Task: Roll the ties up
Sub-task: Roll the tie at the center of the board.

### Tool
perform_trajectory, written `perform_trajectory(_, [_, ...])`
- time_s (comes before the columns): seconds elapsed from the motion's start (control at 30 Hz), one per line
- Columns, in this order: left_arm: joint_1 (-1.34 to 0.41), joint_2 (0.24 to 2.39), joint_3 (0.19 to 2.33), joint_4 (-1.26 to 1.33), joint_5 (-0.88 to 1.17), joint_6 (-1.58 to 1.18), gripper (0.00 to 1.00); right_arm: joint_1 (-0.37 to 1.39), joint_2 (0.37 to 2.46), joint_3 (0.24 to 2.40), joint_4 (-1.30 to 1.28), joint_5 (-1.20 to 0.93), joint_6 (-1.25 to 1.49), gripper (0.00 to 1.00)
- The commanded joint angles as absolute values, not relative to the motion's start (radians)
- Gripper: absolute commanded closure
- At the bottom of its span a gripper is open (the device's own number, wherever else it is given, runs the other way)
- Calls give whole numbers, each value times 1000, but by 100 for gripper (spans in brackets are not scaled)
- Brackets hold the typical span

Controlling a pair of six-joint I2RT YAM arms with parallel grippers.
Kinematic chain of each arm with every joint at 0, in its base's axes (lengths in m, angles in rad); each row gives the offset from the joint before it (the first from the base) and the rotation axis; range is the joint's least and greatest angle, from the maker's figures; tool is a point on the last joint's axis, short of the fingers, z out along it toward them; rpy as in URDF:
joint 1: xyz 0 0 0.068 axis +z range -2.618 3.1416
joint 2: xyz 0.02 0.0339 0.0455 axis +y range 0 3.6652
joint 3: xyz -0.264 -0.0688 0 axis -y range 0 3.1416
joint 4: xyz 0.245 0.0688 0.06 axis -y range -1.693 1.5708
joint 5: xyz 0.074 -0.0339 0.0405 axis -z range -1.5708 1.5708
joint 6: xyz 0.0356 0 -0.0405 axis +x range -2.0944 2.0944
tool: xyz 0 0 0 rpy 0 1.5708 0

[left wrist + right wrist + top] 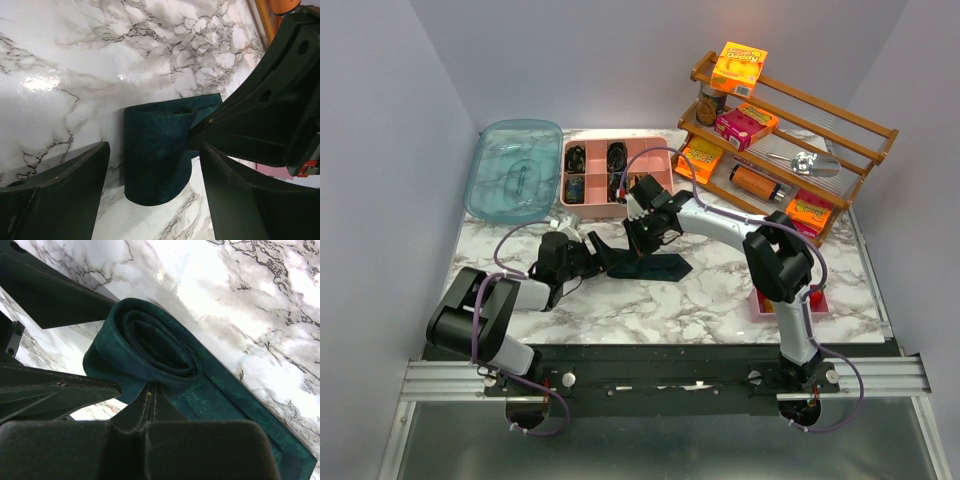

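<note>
The tie (pixel 655 266) is dark teal and lies on the marble table (pixel 720 300). One end is rolled into a loose coil (pixel 145 342) and the flat tail (pixel 240 412) runs off to the right. My left gripper (pixel 155 200) is open and straddles the coil (pixel 157 155), with a gap of bare table on each side of its fingers (pixel 60 195). My right gripper (pixel 153 390) is shut, its tips pressed against the coil's side where the tail leaves it. From above, both grippers (pixel 598 256) (pixel 645 236) meet at the coil.
A pink compartment tray (pixel 650 160) holding small dark coils stands behind the grippers. A teal lid (pixel 515 170) is at the back left. A wooden rack (pixel 840 135) with boxes and cans fills the back right. A pink open bin with red items in it stands by the right arm.
</note>
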State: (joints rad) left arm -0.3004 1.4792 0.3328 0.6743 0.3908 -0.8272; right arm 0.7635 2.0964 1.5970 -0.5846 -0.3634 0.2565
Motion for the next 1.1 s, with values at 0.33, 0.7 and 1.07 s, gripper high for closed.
perform_trajectory(0.33, [-295, 1585, 331, 819, 466, -844, 41, 739, 2140, 1621, -572, -380, 247, 99])
perform_trajectory(0.7, [-295, 1462, 414, 492, 396, -747, 58, 733, 2128, 1657, -575, -440, 244, 99])
perform_trajectory(1.07, [-340, 1373, 612, -6, 166, -554, 58, 755, 2200, 1718, -574, -476, 265, 98])
